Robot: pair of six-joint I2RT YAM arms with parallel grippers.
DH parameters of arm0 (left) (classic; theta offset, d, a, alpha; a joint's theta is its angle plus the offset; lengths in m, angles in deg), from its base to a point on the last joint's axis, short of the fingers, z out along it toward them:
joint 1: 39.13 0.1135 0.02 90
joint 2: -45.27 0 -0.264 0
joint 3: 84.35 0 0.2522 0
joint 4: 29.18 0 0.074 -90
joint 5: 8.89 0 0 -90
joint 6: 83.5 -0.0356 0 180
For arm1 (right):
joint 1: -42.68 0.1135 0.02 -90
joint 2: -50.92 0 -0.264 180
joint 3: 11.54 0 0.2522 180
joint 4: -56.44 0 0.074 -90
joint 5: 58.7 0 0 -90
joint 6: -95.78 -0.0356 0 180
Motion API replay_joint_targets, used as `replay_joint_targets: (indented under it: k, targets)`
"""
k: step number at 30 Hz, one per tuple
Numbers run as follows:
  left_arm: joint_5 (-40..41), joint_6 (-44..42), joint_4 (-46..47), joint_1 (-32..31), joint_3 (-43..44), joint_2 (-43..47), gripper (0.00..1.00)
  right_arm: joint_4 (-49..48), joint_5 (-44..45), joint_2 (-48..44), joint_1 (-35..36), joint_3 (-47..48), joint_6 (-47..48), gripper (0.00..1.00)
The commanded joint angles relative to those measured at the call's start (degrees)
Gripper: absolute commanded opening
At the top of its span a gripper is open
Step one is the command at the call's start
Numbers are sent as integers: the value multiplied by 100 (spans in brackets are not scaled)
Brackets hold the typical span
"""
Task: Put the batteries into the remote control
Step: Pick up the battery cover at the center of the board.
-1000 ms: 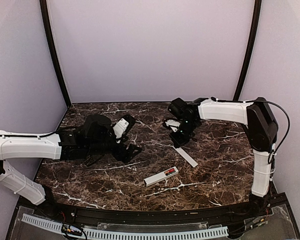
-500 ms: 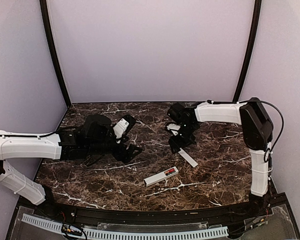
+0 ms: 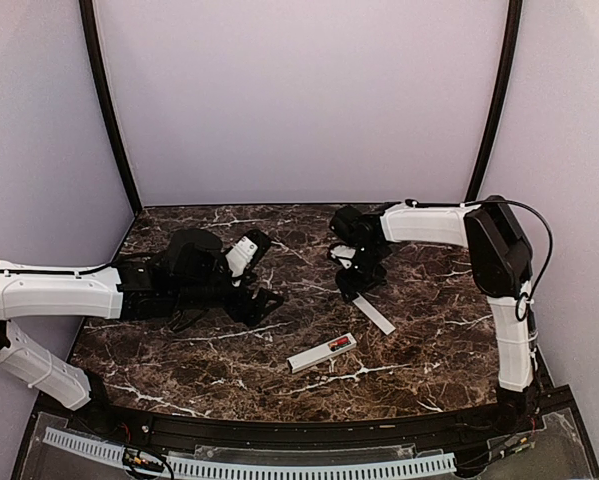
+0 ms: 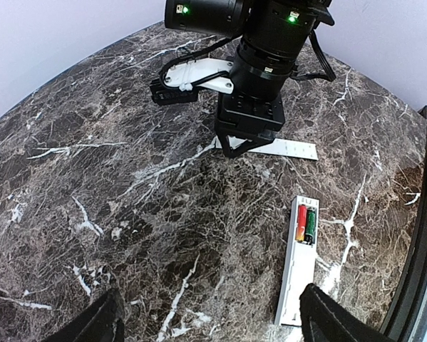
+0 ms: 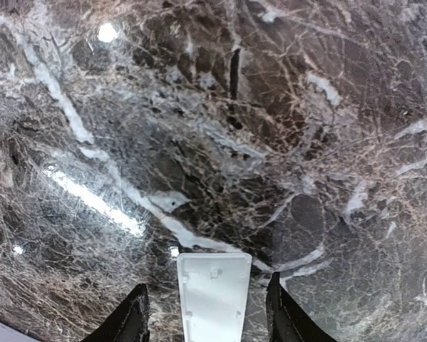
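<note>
- Right gripper [image 5: 207, 313]: black fingers [image 5: 132, 315] now stand apart on either side of the near end of the thin flat white plastic strip [image 5: 213, 293], with a gap on each side, so nothing is pinched; a second ago it was pressed together above that same end
- The right arm has come down over the last second, with the gripper hanging just above the strip's far end
- The strip lies flat on the dark veined marble table [image 3: 429, 340], not yet gripped
- Slim white rectangular plastic remote control [image 4: 297, 265]: near the front edge, well apart from the strip and touched by neither arm
- Two small cylindrical batteries [image 4: 305, 224], one red and one green, lie side by side in the recess at one end of the remote
- Left gripper [image 4: 213, 328]: fingers spread wide and empty, resting back on the left, unchanged
- Reading: the cells look seated and the right gripper has opened to grasp the strip; the strip may be the lid, not yet fitted
</note>
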Motion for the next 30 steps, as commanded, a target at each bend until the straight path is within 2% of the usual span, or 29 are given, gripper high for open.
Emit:
replay_joint_targets:
  k: [1,3,7,12,17,30]
  targets:
    - [-52,3,54,45,110,-13,84,228,193,-101,-20,453,45,52]
    - [-47,1,34,48,118,-21,84,190,78,-160,-20,484,40,48]
    - [-25,7,79,50,83,2,84,121,-45,-142,-16,372,-20,30]
    - [-22,39,89,51,24,43,84,98,-37,-43,-15,302,-57,21]
    - [-24,34,88,57,23,42,84,64,-11,62,-11,335,-35,17]
    - [-63,31,68,54,48,3,84,56,-9,344,-12,305,1,13]
